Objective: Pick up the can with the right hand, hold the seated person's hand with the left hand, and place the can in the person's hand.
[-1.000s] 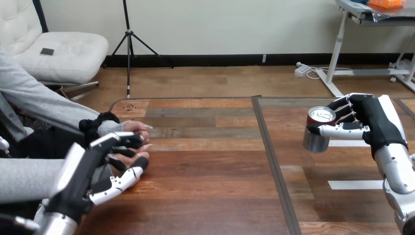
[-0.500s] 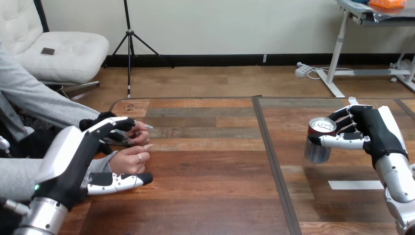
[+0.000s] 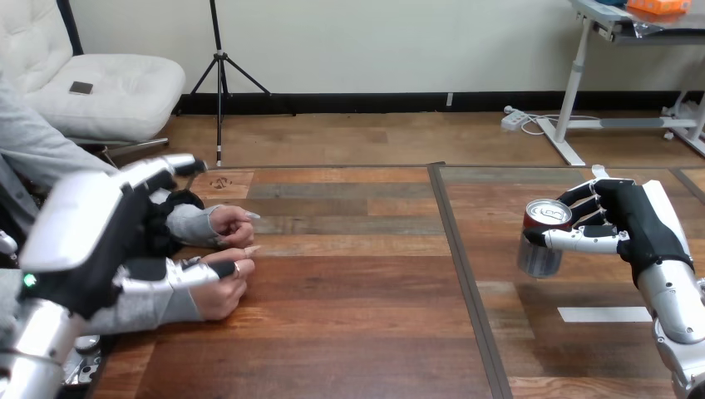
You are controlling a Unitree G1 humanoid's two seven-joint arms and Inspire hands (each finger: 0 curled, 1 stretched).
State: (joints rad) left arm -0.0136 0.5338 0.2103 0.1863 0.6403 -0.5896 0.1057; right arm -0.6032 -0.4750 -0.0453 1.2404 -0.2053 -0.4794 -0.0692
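Note:
A silver can (image 3: 540, 243) with a red band near its top is at the right of the table. My right hand (image 3: 632, 218) is shut on it, thumb in front and fingers behind. The person's two hands rest as loose fists at the table's left: the far hand (image 3: 231, 224) and the near hand (image 3: 218, 293). My left hand (image 3: 87, 229) hangs raised over their wrists, open. Its fingers (image 3: 170, 165) point straight out above the far wrist, and its thumb (image 3: 187, 272) lies along the top of the near hand. I cannot tell whether the thumb touches it.
A dark seam (image 3: 462, 274) runs front to back through the wooden table (image 3: 349, 299), between the can and the person's hands. A white strip of tape (image 3: 603, 314) lies on the right half, in front of my right hand.
My left hand has risen and swung left, from beside the person's hands to above their wrists. Its thumb went from over the table to over the near hand. The can sank slightly, then held still.

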